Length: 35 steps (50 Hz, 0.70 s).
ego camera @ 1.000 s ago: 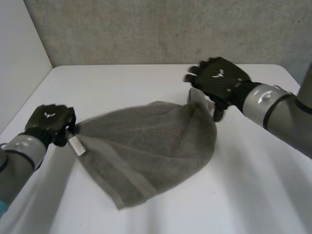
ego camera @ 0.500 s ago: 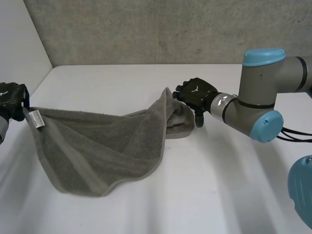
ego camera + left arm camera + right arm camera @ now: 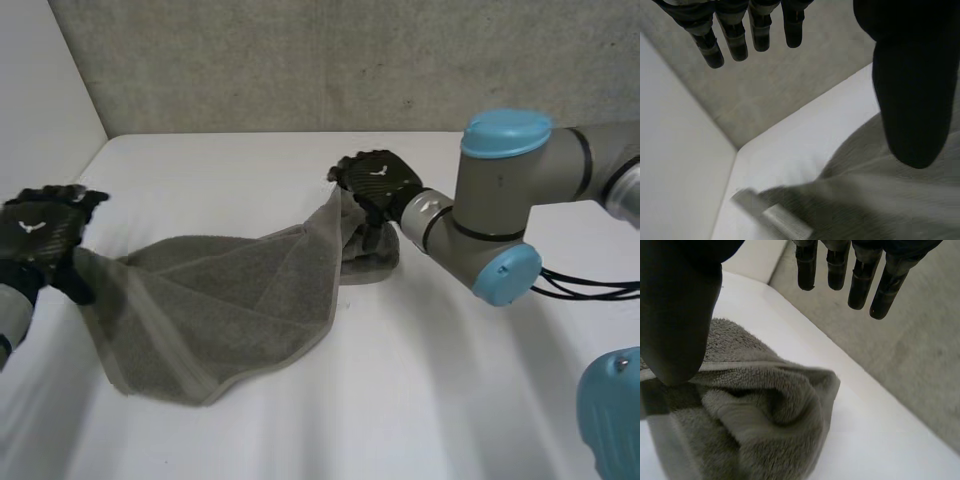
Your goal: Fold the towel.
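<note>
Head view: towel (image 3: 230, 300) runs lengthwise across the worktop (image 3: 400, 400) from left hand (image 3: 38, 235) to right hand (image 3: 375, 180), both unclenched.

Left robot hand (image 3: 38, 238): half a second ago at the far left edge of the head view with the towel (image 3: 220, 300) corner raised. It is now further in over the desk (image 3: 400, 400), fingers straight and clear of the thumb.
Right robot hand (image 3: 375, 183): has moved leftward through the second. Its fingers are now straight, apart from the thumb, above the bunched end.
Towel: drawn leftward out of a broad, spread-out shape. Its left corner is now lower and slack.
Right arm (image 3: 500, 200): swung further in over the desk.
</note>
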Tool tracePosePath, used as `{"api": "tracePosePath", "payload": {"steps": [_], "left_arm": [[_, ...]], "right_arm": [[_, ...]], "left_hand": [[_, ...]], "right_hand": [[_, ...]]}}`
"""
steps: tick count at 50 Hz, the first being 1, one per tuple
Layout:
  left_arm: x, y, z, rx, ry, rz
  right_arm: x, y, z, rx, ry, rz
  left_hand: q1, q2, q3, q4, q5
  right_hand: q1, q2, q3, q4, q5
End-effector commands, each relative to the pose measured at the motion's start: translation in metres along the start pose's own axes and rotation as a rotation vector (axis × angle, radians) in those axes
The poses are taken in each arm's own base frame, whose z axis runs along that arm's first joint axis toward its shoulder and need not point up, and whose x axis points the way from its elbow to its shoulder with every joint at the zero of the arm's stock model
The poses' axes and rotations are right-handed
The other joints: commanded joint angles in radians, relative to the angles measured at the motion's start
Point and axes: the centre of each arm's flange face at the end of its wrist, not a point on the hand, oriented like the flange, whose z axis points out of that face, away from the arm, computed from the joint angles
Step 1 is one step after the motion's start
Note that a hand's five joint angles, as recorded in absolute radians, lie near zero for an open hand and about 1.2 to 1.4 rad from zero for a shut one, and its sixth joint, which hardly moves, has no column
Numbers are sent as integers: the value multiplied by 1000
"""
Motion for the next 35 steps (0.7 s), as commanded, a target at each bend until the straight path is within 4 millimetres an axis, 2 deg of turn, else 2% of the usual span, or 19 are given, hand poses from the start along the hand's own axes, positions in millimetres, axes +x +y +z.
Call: {"api": "tracePosePath", "payload": {"steps": [1, 2, 3, 5, 8, 11, 12, 13, 15, 16, 18, 19, 20, 21, 23, 26, 28, 31, 35], "left_arm": [[49, -3, -40, 32, 184, 3], [63, -2, -48, 30, 234, 4], [63, -2, -48, 30, 234, 4], [81, 2, -58, 13, 308, 5], [90, 7, -61, -13, 341, 3], [101, 19, -64, -69, 376, -5], [106, 22, -66, -87, 386, -8], [111, 24, -68, -100, 397, -12], [115, 27, -70, -114, 406, -13], [120, 31, -72, -129, 415, -11], [122, 35, -74, -146, 418, -9], [122, 35, -74, -146, 418, -9], [124, 38, -74, -158, 416, -4], [126, 40, -74, -171, 411, -2], [126, 43, -73, -185, 399, 3], [128, 48, -70, -211, 377, 10], [128, 51, -67, -224, 363, 13], [130, 55, -64, -245, 347, 9], [135, 58, -58, -259, 339, -25]], "right_arm": [[-38, 9, 8, 28, -113, -342], [-38, 9, 8, 28, -113, -342], [-45, 14, 9, 24, -137, -392], [-51, 20, 10, 19, -155, -426], [-57, 28, 10, 7, -177, -456], [-64, 34, 12, 8, -189, -478], [-64, 34, 13, 11, -186, -493], [-64, 34, 13, 11, -186, -493], [-63, 30, 14, 27, -179, -503], [-63, 30, 14, 27, -179, -503], [-59, 21, 15, 61, -150, -494], [-59, 21, 15, 61, -150, -494], [-57, 14, 14, 78, -138, -473], [-57, 14, 14, 78, -137, -473], [-48, -4, 7, 110, -107, -379], [-45, -9, 3, 116, -99, -328], [-38, -24, -8, 127, -67, -232], [-35, -28, -14, 117, -51, -197], [-17, -25, -30, 50, 21, -122]], "left_hand": [[24, 28, 30, 29, -2], [27, 31, 33, 32, 1], [27, 31, 33, 32, 1], [27, 31, 33, 32, 1], [27, 31, 33, 32, 1], [27, 31, 33, 32, 1], [27, 31, 33, 32, 1], [27, 31, 33, 32, 1], [27, 31, 33, 32, 1], [27, 31, 33, 32, 1], [33, 37, 39, 38, 7], [33, 37, 39, 38, 7], [48, 51, 53, 52, 21], [54, 57, 59, 58, 27], [60, 63, 65, 64, 33], [63, 66, 68, 67, 36], [65, 69, 71, 70, 39], [74, 78, 80, 79, 48], [115, 119, 121, 120, 89]], "right_hand": [[-56, -79, -70, -91, -61], [-56, -79, -70, -91, -61], [-56, -79, -70, -91, -61], [-56, -79, -70, -91, -61], [-52, -74, -66, -87, -57], [57, 35, 43, 22, 52], [202, 180, 188, 167, 197], [204, 181, 189, 169, 199], [624, 602, 610, 589, 620], [626, 604, 612, 591, 622], [1029, 1007, 1015, 994, 1025], [1031, 1009, 1017, 996, 1027], [1164, 1142, 1150, 1129, 1159], [1165, 1143, 1151, 1130, 1161], [1165, 1143, 1151, 1130, 1161], [1165, 1143, 1151, 1130, 1161], [1165, 1143, 1151, 1130, 1161], [1165, 1143, 1151, 1130, 1161], [1165, 1143, 1151, 1130, 1161]]}}
